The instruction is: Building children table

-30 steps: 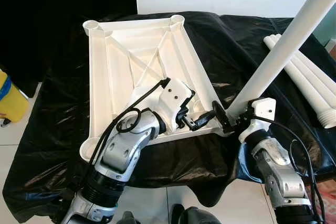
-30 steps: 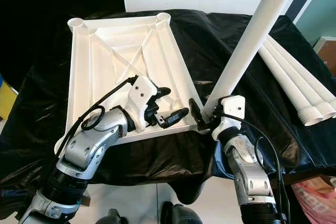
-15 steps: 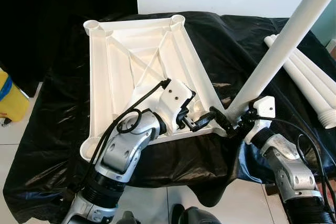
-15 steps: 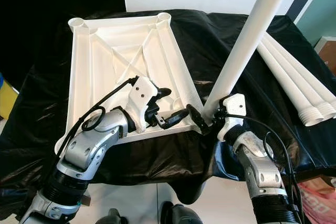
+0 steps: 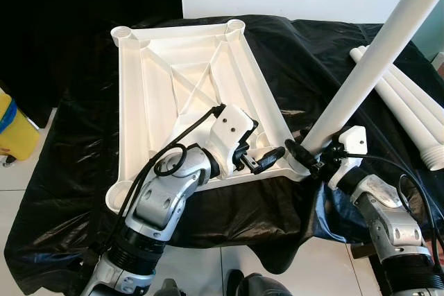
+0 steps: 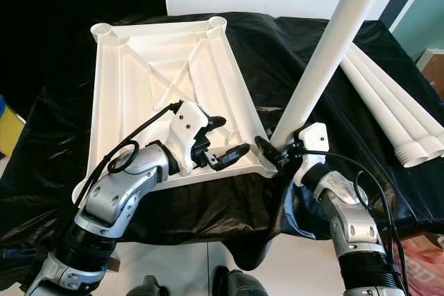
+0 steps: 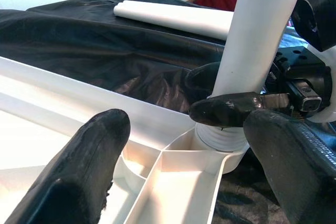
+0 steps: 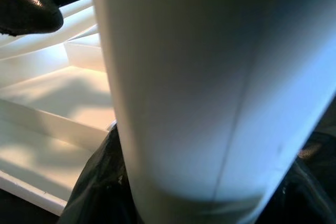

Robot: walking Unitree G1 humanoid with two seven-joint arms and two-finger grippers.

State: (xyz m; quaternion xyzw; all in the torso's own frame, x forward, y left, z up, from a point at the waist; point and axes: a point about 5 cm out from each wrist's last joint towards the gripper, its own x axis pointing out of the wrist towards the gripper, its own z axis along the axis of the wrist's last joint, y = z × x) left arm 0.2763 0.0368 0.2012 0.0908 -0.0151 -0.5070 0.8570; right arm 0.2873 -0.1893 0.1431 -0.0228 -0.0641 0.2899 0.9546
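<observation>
White leg (image 5: 374, 60) is clamped between the fingers of the right gripper (image 5: 303, 155), its threaded end seated in the corner socket of the upturned tabletop (image 5: 159, 95) (on black sheeting). Left gripper (image 5: 267, 159) fingers are spread apart over the tabletop rim beside that socket.

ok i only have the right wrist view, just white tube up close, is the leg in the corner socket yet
Observer: Its threaded end sits in the near corner socket of the upside-down tabletop; the leg leans away from the tabletop.
Operator: where's the left hand
Observer: The left hand is open, resting over the tabletop's near edge beside that socket, not touching the leg.
Operator: any legs left
Observer: Three spare legs lie on the black sheet to the robot's right.
Operator: right hand grip ok
Observer: The right hand clamps the leg just above its threads.
</observation>
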